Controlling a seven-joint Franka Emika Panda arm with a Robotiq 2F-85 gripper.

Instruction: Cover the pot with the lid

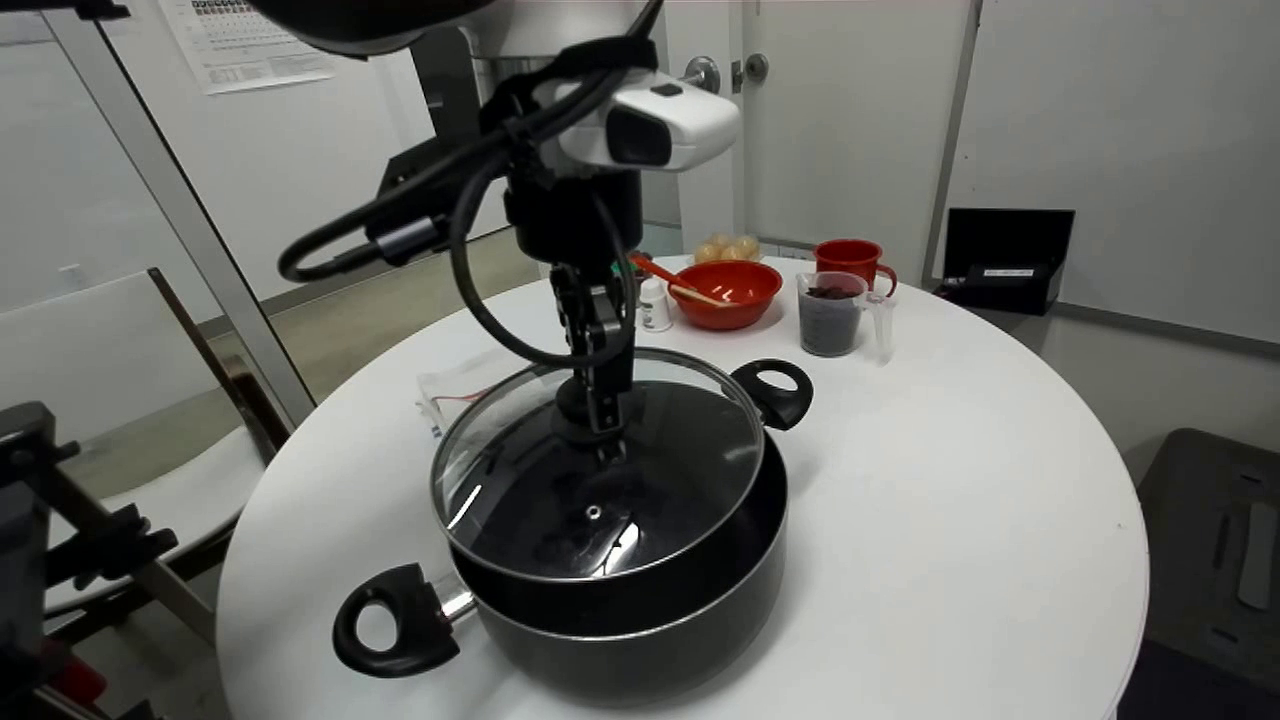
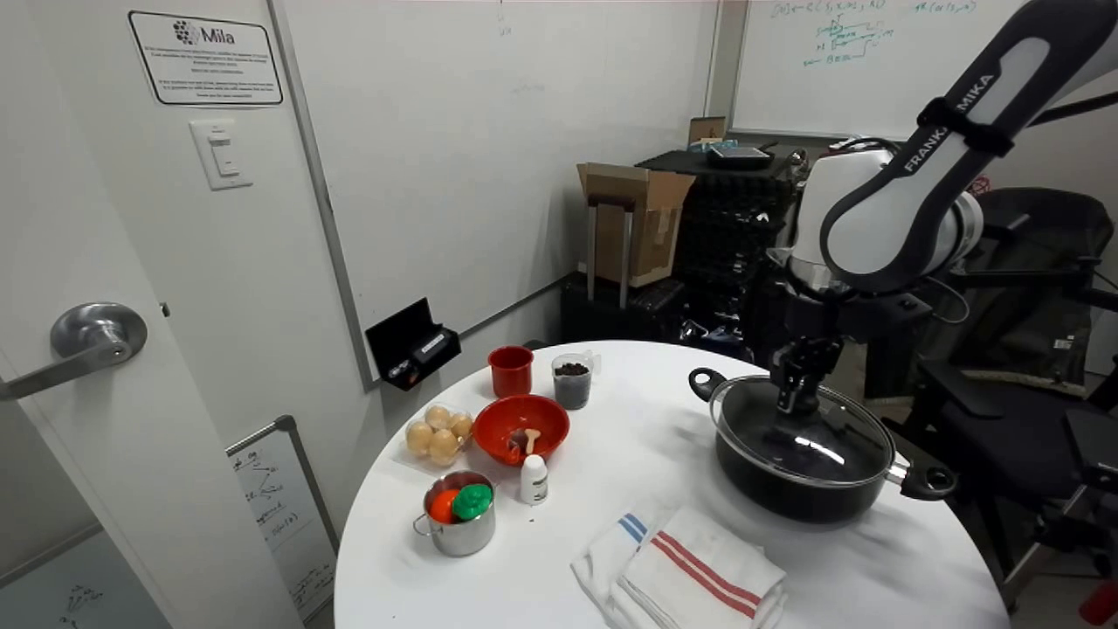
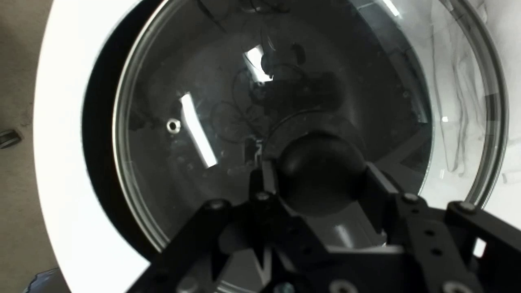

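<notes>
**Robot gripper [image 3: 323, 179] clasps the knob [image 3: 320, 169] of the glass lid [image 1: 600, 500] over the black pot [image 1: 640, 655]**

The gripper points down, its two fingers [image 3: 376, 203] pressed to opposite sides of the black knob in the wrist view. The lid, clear with a metal rim, spreads over most of the pot's mouth but is off-centre. In the wrist view a dark crescent of the pot's inside shows along one edge; past the opposite edge the lid overhangs, and the white table [image 1: 960, 520] shows through the glass. Whether the lid's rim touches the pot cannot be told.

The pot stands upright on the table, its two loop handles [image 1: 418, 610] on opposite sides. In an exterior view, folded cloths [image 2: 699, 568] with blue and red stripes lie near it. Well apart from the pot stand a red bowl [image 2: 550, 425] holding a utensil [image 2: 531, 439], a red mug [image 2: 511, 373], a clear measuring cup [image 2: 572, 395], a white bottle [image 2: 534, 480] and a small metal cup [image 2: 467, 537] holding a red piece [image 2: 443, 506] and a green piece [image 2: 472, 501].
</notes>
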